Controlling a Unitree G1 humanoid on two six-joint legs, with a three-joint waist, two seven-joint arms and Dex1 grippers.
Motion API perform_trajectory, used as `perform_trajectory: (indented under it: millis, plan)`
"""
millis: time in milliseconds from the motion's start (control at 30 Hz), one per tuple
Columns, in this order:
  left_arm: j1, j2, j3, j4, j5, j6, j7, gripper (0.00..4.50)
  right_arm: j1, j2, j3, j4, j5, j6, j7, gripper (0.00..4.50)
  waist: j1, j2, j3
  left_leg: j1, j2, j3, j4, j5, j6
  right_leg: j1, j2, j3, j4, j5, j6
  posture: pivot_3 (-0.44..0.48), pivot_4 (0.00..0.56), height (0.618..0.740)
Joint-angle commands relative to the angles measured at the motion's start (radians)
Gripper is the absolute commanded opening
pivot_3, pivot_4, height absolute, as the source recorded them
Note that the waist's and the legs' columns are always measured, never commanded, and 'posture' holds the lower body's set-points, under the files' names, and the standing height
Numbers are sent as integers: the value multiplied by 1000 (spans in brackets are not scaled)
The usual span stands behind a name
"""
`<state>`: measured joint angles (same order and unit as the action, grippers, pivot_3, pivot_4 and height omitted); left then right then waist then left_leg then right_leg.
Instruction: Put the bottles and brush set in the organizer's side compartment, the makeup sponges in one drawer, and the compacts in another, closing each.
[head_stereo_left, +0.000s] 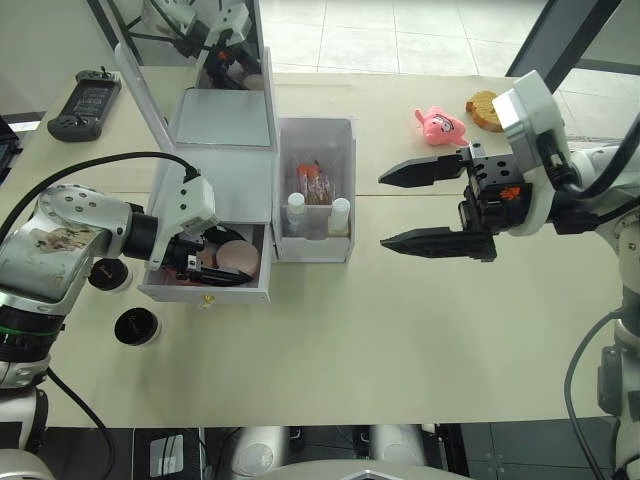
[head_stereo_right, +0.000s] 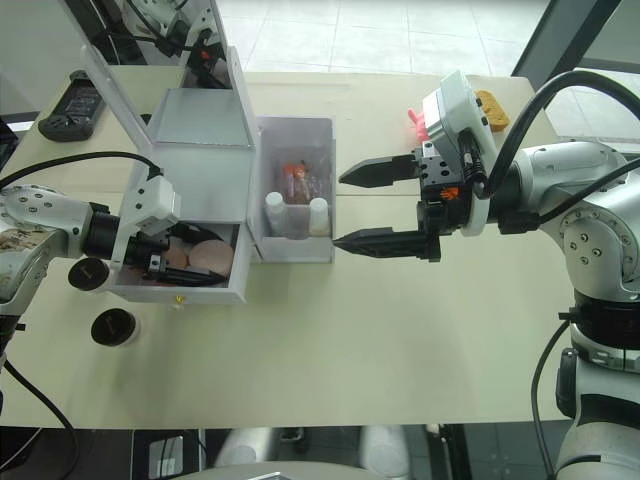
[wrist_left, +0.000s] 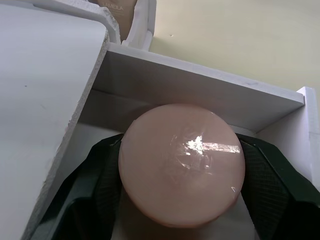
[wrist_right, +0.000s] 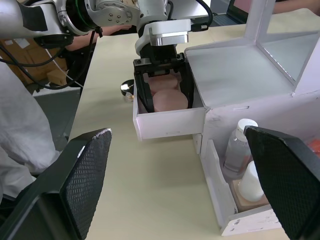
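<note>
Black-lidded compacts (head_stereo_left: 135, 326) wait at lower left while the left gripper (head_stereo_left: 205, 262), grasping a makeup sponge (wrist_left: 182, 165), lowers it into the open drawer (head_stereo_left: 205, 290); the right gripper (head_stereo_left: 428, 207) hangs spread, empty.

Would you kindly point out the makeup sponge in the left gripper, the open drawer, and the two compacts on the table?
makeup sponge (wrist_left: 182, 165), left wrist view, middle of its pink face.
open drawer (head_stereo_left: 205, 291), left eye view, its white front panel.
compacts (head_stereo_left: 136, 326), left eye view, black lid of the nearer one.
</note>
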<state>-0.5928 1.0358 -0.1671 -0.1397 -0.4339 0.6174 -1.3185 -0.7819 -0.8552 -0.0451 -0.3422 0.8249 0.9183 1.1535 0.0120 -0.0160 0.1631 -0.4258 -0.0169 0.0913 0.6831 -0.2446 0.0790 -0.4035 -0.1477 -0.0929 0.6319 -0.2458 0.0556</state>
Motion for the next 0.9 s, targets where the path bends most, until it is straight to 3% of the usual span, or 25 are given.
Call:
perform_trajectory:
  millis: [33, 367, 533, 633, 733, 833, 900]
  plan:
    - [-43, 4, 57, -11, -23, 15, -9, 4356, -24, -10, -11, -5, -9, -33, 2, 4500, 2, 0, 0, 0, 0, 0, 0, 0, 0, 0, 0, 0, 0, 0, 0, 0, 150, 740]
    - [-109, 118, 188, -31, -116, 105, -75, 4476, 18, -7, -3, 28, -55, -113, 48, 4500, -2, 0, 0, -2, 0, -2, 3, 0, 0, -1, 0, -1, 0, 0, 0, 0, 150, 740]
    - [-51, 171, 356, -99, -252, 210, -82, 4476, 29, -9, -2, 51, -68, -153, 81, 4500, -4, 0, 0, -2, 0, -2, 3, 0, 0, -1, 0, -1, 1, 0, 0, 0, 150, 740]
    - [63, 120, 554, -184, -411, 305, -39, 4476, 11, -10, -7, 65, -52, -162, 113, 4500, -7, 0, 0, -2, 1, -2, 3, 0, 0, 0, 0, 0, 1, 0, 0, 0, 150, 740]
    - [291, 35, 748, -322, -475, 357, 31, 4476, -28, -9, -8, 68, -21, -147, 142, 4500, -12, 0, 0, 0, 2, -2, 3, 0, 0, 0, -1, 1, 0, 0, 0, 0, 150, 740]
    - [499, -43, 928, -443, -562, 424, 93, 3900, -55, -15, -2, 77, -10, -136, 168, 4500, -16, -1, 1, 1, 3, -2, 3, 0, 0, 2, 0, 0, 0, 0, 0, 0, 150, 740]
    - [645, -96, 1062, -508, -647, 469, 110, 3278, -75, -15, 12, 95, -17, -139, 180, 4500, -21, -1, 1, 1, 4, -3, 3, 0, -1, 2, 0, 1, -1, 0, 0, 0, 150, 740]
